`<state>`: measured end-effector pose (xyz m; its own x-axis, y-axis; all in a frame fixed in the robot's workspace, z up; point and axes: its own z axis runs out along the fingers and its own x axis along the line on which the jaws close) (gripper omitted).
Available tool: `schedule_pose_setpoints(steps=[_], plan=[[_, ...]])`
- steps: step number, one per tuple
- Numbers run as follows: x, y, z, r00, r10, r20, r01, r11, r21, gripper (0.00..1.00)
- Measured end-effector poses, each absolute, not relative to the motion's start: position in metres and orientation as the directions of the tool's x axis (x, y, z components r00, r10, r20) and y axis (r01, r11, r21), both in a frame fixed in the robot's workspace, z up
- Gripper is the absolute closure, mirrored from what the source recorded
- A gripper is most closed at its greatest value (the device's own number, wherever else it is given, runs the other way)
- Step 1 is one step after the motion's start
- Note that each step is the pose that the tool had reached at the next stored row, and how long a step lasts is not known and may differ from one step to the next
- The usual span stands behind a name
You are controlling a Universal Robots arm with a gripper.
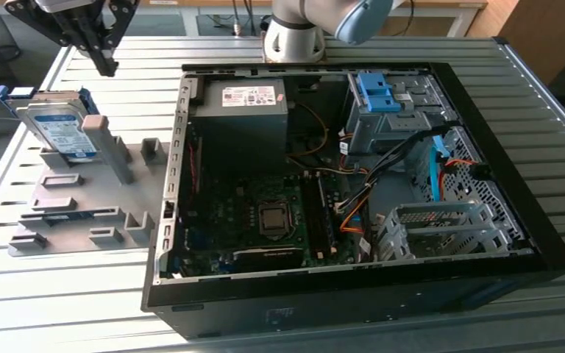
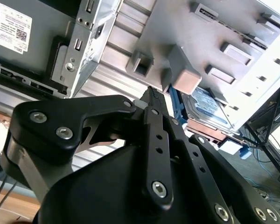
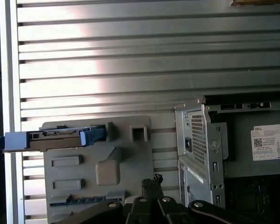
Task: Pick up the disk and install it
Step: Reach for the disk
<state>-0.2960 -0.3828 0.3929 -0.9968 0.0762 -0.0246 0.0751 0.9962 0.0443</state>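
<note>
The disk (image 1: 59, 126) is a silver hard drive with a white-and-blue label and blue rails. It stands on edge, leaning in a slot of the grey fixture plate (image 1: 86, 213) at the exterior view's left. My gripper (image 1: 108, 68) hangs in the air above and just behind the disk, shut, with nothing between its fingertips. In the second wrist view the gripper (image 2: 151, 92) points toward the fixture, and the disk (image 2: 207, 109) lies beyond a grey post. In the first wrist view the disk (image 3: 56, 137) shows edge-on, apart from the gripper (image 3: 152, 180).
An open black computer case (image 1: 518, 220) takes up the middle and right of the slatted metal table (image 1: 547, 132). Inside are a grey power supply (image 1: 248, 103), a motherboard (image 1: 263, 220), cables, and a grey drive bay with blue brackets (image 1: 379, 92). Grey posts (image 1: 106, 143) rise from the fixture.
</note>
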Motion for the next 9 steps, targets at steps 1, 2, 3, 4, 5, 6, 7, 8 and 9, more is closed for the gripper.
schedule_pose_setpoints(steps=[1,2,3,4,5,6,7,8,9], plan=[[-0.298,-0.383,0.393,-0.997,0.076,-0.025,0.075,0.996,0.044,0.89],[-0.301,-0.383,0.393,-0.997,0.076,-0.024,0.075,0.996,0.044,0.89],[-0.304,-0.383,0.393,-0.997,0.076,-0.024,0.075,0.996,0.044,0.89],[-0.306,-0.383,0.393,-0.997,0.076,-0.024,0.075,0.996,0.044,0.89],[-0.308,-0.382,0.393,-0.997,0.076,-0.025,0.075,0.996,0.044,0.89],[-0.311,-0.382,0.393,-0.997,0.076,-0.025,0.075,0.996,0.044,0.89],[-0.313,-0.382,0.393,-0.997,0.076,-0.025,0.075,0.996,0.044,0.89],[-0.315,-0.382,0.393,-0.997,0.076,-0.025,0.075,0.996,0.044,0.89],[-0.318,-0.382,0.393,-0.997,0.076,-0.025,0.075,0.996,0.044,0.89]])
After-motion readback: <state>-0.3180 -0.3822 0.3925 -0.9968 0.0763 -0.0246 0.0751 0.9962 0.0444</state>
